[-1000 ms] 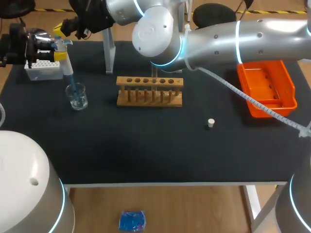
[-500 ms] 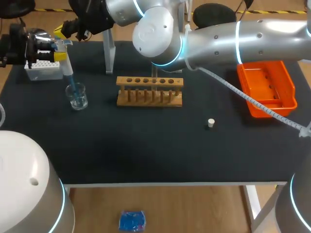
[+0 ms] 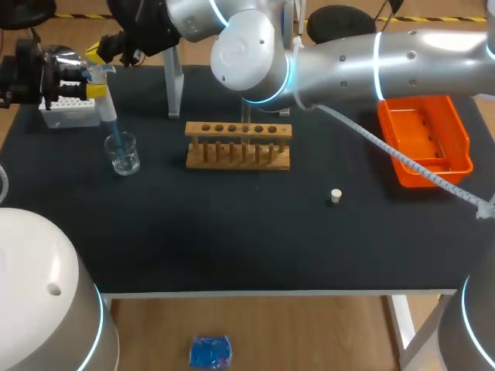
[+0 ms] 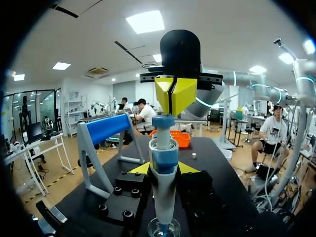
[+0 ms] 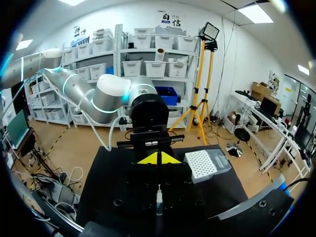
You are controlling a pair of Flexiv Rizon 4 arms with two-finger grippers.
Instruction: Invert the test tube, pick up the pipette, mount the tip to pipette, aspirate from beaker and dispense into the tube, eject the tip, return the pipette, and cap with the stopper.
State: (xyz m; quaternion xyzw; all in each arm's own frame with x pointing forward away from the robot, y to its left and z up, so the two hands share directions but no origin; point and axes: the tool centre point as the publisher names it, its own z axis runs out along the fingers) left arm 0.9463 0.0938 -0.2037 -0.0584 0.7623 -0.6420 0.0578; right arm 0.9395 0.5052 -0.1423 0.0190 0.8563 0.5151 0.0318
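Note:
My left gripper (image 3: 91, 77) is shut on the white and blue pipette (image 3: 103, 99), holding it upright. Its blue tip dips into the glass beaker (image 3: 123, 153). In the left wrist view the pipette (image 4: 164, 153) stands between my yellow fingertips (image 4: 140, 169) over the beaker (image 4: 163, 230). My right arm reaches across from the right. Its gripper (image 3: 94, 50) is shut with nothing in it, and its joined tips (image 4: 175, 94) sit right on the pipette's plunger (image 4: 163, 121). The right gripper (image 5: 158, 159) is tilted well away from straight down. The wooden tube rack (image 3: 238, 144) stands mid-table, and the white stopper (image 3: 335, 195) lies to its right.
A white tip box (image 3: 68, 110) sits behind the beaker, under my left gripper. The pipette stand (image 4: 103, 129) rises behind the rack. An orange bin (image 3: 424, 139) is at the right edge. My right arm spans the back of the table above the rack.

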